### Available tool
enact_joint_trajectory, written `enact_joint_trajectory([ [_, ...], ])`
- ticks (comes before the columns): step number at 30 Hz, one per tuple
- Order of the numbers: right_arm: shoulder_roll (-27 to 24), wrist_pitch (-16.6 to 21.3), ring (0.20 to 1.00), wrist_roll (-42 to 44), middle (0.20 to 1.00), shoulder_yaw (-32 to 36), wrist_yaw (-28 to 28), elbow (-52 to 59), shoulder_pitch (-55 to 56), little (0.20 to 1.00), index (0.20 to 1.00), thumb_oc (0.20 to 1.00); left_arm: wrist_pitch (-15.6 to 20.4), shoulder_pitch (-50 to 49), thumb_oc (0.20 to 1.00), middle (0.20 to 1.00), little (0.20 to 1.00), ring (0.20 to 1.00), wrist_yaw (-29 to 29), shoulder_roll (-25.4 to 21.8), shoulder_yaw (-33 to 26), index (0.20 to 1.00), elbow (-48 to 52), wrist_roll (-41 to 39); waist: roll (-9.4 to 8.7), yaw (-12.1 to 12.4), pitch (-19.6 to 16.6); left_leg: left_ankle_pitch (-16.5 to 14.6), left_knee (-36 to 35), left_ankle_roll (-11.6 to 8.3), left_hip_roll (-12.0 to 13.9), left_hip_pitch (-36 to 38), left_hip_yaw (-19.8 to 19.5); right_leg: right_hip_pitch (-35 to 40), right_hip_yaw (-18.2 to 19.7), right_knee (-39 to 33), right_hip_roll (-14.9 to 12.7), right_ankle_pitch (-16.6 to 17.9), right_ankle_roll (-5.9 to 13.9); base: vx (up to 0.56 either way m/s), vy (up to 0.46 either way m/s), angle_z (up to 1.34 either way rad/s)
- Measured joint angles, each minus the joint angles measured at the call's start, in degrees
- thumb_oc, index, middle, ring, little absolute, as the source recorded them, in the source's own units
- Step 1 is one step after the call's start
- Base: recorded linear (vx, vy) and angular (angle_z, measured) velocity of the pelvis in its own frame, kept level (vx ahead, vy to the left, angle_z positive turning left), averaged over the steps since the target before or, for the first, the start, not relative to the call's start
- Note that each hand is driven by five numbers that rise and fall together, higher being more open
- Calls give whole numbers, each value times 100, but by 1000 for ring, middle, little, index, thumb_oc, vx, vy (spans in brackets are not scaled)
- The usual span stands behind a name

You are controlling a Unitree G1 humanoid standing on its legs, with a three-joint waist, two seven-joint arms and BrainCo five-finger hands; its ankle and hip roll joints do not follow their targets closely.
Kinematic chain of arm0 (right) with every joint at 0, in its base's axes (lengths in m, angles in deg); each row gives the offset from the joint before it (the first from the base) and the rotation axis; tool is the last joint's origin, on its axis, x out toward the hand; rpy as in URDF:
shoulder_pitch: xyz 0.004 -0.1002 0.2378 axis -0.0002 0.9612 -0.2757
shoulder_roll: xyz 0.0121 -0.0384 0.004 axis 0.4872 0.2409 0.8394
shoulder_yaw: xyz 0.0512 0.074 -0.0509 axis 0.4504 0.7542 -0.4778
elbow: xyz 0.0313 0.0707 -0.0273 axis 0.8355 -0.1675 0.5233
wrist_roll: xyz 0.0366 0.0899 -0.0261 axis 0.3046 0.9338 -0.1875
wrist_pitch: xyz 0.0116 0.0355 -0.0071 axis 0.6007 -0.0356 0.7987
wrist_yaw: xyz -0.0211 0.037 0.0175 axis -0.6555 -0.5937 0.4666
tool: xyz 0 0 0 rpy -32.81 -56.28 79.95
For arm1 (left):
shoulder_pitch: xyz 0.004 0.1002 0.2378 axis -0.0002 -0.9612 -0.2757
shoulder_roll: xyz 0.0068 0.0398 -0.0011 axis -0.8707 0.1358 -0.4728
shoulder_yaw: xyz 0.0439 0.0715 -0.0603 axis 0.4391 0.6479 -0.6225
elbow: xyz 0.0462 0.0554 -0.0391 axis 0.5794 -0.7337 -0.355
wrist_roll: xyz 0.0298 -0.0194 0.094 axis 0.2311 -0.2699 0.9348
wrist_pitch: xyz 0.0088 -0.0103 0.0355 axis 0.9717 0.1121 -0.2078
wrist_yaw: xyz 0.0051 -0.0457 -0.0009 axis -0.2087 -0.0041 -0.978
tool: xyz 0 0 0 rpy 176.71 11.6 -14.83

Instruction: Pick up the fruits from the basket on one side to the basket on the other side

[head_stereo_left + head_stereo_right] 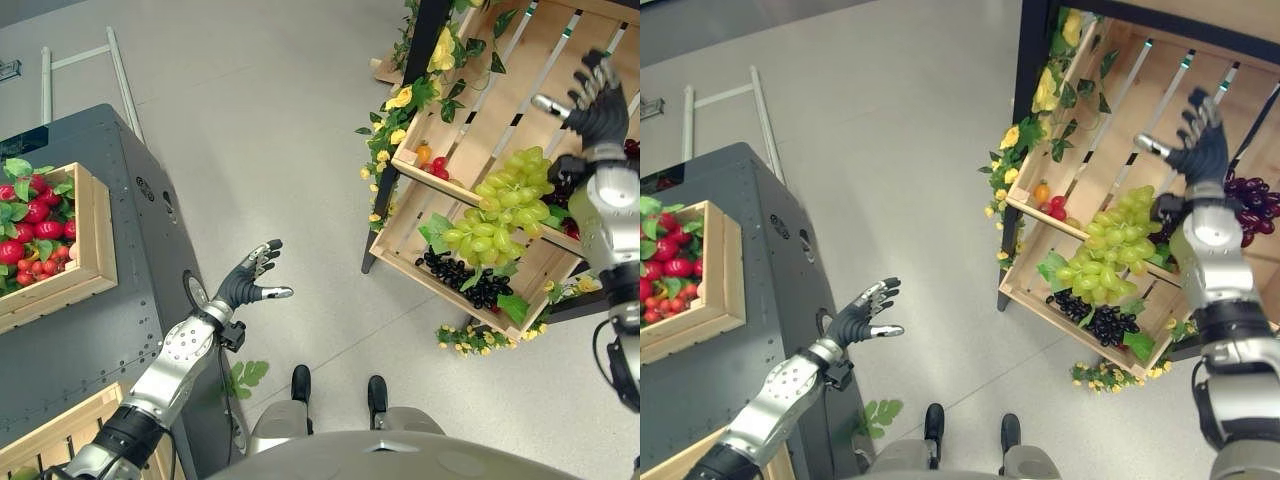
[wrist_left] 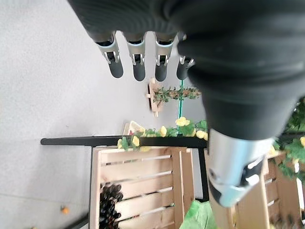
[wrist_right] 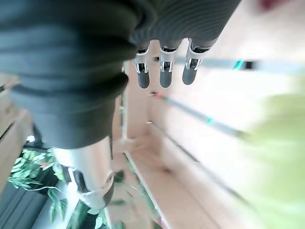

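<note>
Wide bare floor runs down the frame's middle, btwn the grey cabinet at left and the slatted wooden rack at right, w/ the left hand fingers spread in that gap and nothing near it. The right hand, fingers spread at upper right, sits close before the rack's slats, w/ the green grapes just below-left, dark purple grapes beside the wrist and flower vines lining the rack's left post. At far left a wooden crate of red fruit tops the cabinet, open from above.

Green grapes hang in the slanted wooden crate — black grapes below them, red fruit in the opposite crate.
</note>
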Motion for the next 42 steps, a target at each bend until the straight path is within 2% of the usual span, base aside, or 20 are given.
enact_joint_trajectory([
  [5,268,102,1000,1,1000,257,138,824,490,1000,1000,1000,25,-81,1000,1000,1000,1000,-2,97,-277,1000,-1,160,-89,-113,-1,-18,1,5,1,39,61,23,13,0,-2,-2,-4,1,9,-3],
  [10,664,120,1000,1,1000,453,421,1486,1397,1000,1000,1000,33,-143,1000,1000,1000,1000,9,174,-460,1000,0,215,-184,-103,-15,-50,0,17,-2,130,103,114,15,-1,-12,-10,-8,0,0,0],
  [14,903,139,1000,1,1000,633,576,1938,1887,1000,1000,1000,42,-308,1000,1000,1000,1000,131,387,-892,1000,-2,221,-234,-114,-50,-66,0,21,-5,170,114,145,30,0,-16,-23,-11,0,0,0],
  [17,1117,149,1000,5,1000,651,685,2106,2127,1000,1000,1000,43,-336,1000,1000,1000,1000,215,409,-1005,1000,-2,283,-279,-115,-81,-74,-1,20,-3,229,118,198,40,-1,-15,-27,-14,4,2,-1],
  [20,1353,207,1000,49,1000,649,761,2134,2310,1000,1000,1000,113,-381,1000,1000,1000,1000,243,447,-1044,1000,-2,434,-307,-119,-152,-108,-2,20,-8,239,129,198,67,0,-20,-31,-16,10,6,-4],
  [25,1736,416,1000,593,1000,727,1051,2173,2560,1000,1000,1000,172,-475,1000,1000,1000,1000,291,663,-1076,1000,-2,439,-341,-125,-314,-127,-2,17,-5,248,147,185,118,0,-14,-37,-22,5,4,-5],
  [33,1915,485,1000,798,1000,723,1241,2105,2848,1000,1000,1000,267,-572,1000,1000,1000,1000,497,791,-1302,1000,-4,439,-401,-125,-497,-129,-2,14,-1,280,153,209,120,0,-11,-44,-23,0,0,0],
  [42,1914,535,1000,850,1000,684,1514,1761,2899,1000,1000,1000,385,-700,1000,1000,1000,1000,511,793,-1307,1000,-5,440,-410,-126,-669,-199,-4,42,8,324,241,211,160,-1,-12,-62,-27,1,-1,0],
])
